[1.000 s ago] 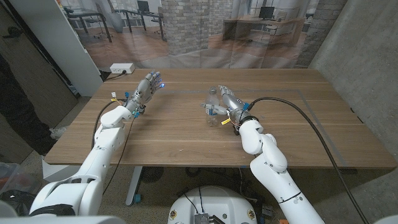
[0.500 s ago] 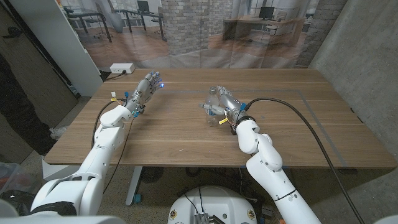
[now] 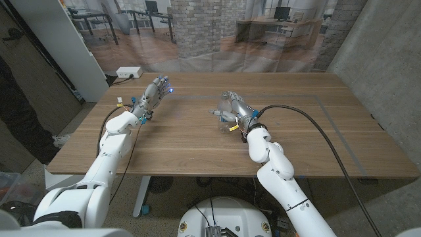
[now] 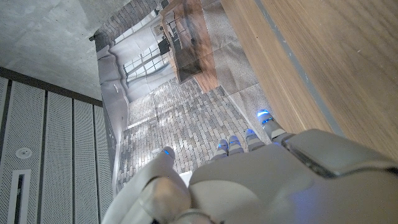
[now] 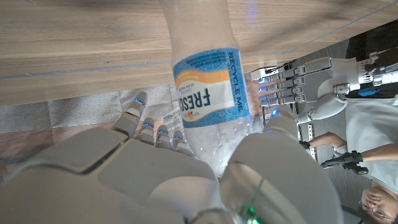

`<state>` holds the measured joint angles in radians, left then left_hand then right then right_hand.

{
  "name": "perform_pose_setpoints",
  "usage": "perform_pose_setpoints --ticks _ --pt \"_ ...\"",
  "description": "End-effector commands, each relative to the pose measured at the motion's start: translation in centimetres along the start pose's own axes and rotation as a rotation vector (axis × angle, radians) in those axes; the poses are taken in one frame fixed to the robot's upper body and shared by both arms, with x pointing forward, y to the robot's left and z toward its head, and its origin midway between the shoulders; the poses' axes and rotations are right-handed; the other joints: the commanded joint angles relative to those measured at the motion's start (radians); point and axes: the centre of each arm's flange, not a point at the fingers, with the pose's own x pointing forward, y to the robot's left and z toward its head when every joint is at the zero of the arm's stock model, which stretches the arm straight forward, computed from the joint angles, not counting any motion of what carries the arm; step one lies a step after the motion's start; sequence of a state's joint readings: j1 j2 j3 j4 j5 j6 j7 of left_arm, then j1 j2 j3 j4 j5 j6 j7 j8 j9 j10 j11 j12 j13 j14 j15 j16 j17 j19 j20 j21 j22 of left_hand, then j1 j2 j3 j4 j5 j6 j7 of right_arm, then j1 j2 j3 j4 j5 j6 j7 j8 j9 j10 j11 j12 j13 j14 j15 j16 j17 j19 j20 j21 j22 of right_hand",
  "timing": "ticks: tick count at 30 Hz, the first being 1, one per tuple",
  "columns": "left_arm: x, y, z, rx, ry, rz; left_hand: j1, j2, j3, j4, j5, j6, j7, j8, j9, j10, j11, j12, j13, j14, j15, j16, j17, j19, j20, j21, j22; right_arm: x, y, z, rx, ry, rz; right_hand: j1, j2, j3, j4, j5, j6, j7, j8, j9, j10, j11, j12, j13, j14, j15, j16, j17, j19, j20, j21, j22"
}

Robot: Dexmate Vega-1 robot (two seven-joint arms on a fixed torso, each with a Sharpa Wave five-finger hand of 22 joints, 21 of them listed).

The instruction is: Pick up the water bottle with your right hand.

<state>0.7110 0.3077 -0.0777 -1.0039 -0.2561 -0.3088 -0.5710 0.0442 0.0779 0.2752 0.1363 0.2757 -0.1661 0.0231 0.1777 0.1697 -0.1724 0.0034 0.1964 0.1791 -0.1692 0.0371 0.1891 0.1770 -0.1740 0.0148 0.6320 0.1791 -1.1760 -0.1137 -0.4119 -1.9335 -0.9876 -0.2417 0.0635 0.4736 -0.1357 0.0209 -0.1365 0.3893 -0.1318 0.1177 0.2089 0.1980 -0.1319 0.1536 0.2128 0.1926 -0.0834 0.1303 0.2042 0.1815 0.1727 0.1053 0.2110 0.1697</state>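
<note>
Head view, left to right. White power strip (image 3: 127, 72) lies at the table's (image 3: 197, 141) far-left corner, about 10 o'clock from table centre. Left hand (image 3: 152, 96) sits over the left part of the table, at about 9 o'clock from centre; fingers (image 3: 162, 85) extended and a little apart, holding nothing. Left wrist view confirms: fingertips (image 4: 263, 119) reach out over the wood, nothing in the hand.

Near table centre, slightly toward 1 o'clock, the right hand (image 3: 234, 109) is open around the water bottle (image 3: 225, 116). Clear plastic, hard to separate from the fingers from above. Right wrist view is plainer: water bottle (image 5: 210, 93) with blue, white and orange label lies between the thumb on one side and the fingers (image 5: 147, 126) on the other, the right hand (image 5: 161, 171) not yet closed round its body. Whether the bottle's base touches the table, cannot tell. A black cable (image 3: 316, 125) runs from the right wrist across the table toward 4 o'clock.

A person (image 5: 367, 140) in white is seated beyond the table in the right wrist view.
</note>
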Motion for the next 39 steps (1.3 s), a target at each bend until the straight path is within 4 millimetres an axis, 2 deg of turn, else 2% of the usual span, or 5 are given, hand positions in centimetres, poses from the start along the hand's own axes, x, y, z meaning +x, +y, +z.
perform_pose_setpoints --ticks 1,11,24,32,39 --pt "0.16 0.07 -0.05 0.004 0.004 -0.007 0.006 0.002 -0.002 0.000 0.002 -0.178 0.005 0.004 0.003 -0.191 0.005 0.002 0.003 -0.203 0.003 0.001 0.003 -0.189 0.005 -0.004 0.003 0.89 1.40 -0.74 0.027 0.031 -0.017 0.023 0.001 -0.001 -0.009 0.013 0.015 0.031 0.008 0.002 0.006 0.000 0.004 0.006 0.014 0.000 0.005 0.002 0.012 -0.002 0.006 0.003" --pt "0.18 0.13 -0.01 0.006 0.005 -0.008 0.006 0.002 -0.003 0.001 0.003 -0.178 0.004 0.004 0.003 -0.190 0.004 0.003 0.003 -0.203 0.003 0.001 0.003 -0.188 0.005 -0.006 0.003 0.78 1.53 -1.00 0.037 0.007 -0.030 0.132 0.033 0.006 -0.021 0.034 0.104 -0.006 0.035 0.005 0.075 -0.033 0.016 0.006 0.080 -0.038 0.012 0.002 0.095 -0.007 0.015 0.003" --pt "0.33 0.26 -0.06 0.003 0.005 -0.008 0.006 0.001 -0.006 0.001 0.003 -0.179 0.004 0.004 0.003 -0.190 0.004 0.002 0.003 -0.203 0.004 0.001 0.003 -0.187 0.005 -0.009 0.003 0.64 1.25 -0.81 0.022 -0.040 -0.075 0.328 0.151 0.032 -0.005 0.034 0.457 -0.183 0.114 0.002 0.189 -0.113 0.025 0.006 0.139 -0.085 0.004 0.001 0.134 0.000 -0.009 0.003" --pt "0.55 0.41 -0.11 0.003 0.004 -0.006 0.006 0.000 -0.007 0.000 0.003 -0.179 0.004 0.004 0.003 -0.191 0.004 0.002 0.003 -0.204 0.004 0.000 0.003 -0.187 0.006 -0.011 0.003 0.92 1.05 -1.05 0.063 -0.054 -0.067 0.458 0.253 0.083 -0.020 -0.009 0.559 -0.173 0.107 -0.001 0.307 -0.132 0.041 0.005 0.248 -0.125 0.023 -0.001 0.234 0.005 0.009 0.003" --pt "0.78 0.55 -0.36 -0.003 0.008 -0.005 0.006 0.000 -0.008 0.000 0.004 -0.179 0.003 0.004 0.003 -0.191 0.004 0.002 0.003 -0.204 0.004 0.000 0.003 -0.186 0.005 -0.012 0.003 1.29 0.88 -1.23 0.126 -0.091 -0.070 0.601 0.294 0.124 -0.028 -0.096 0.627 -0.157 0.082 0.006 0.478 -0.156 0.063 0.010 0.442 -0.185 0.068 0.008 0.447 -0.056 0.053 0.005"
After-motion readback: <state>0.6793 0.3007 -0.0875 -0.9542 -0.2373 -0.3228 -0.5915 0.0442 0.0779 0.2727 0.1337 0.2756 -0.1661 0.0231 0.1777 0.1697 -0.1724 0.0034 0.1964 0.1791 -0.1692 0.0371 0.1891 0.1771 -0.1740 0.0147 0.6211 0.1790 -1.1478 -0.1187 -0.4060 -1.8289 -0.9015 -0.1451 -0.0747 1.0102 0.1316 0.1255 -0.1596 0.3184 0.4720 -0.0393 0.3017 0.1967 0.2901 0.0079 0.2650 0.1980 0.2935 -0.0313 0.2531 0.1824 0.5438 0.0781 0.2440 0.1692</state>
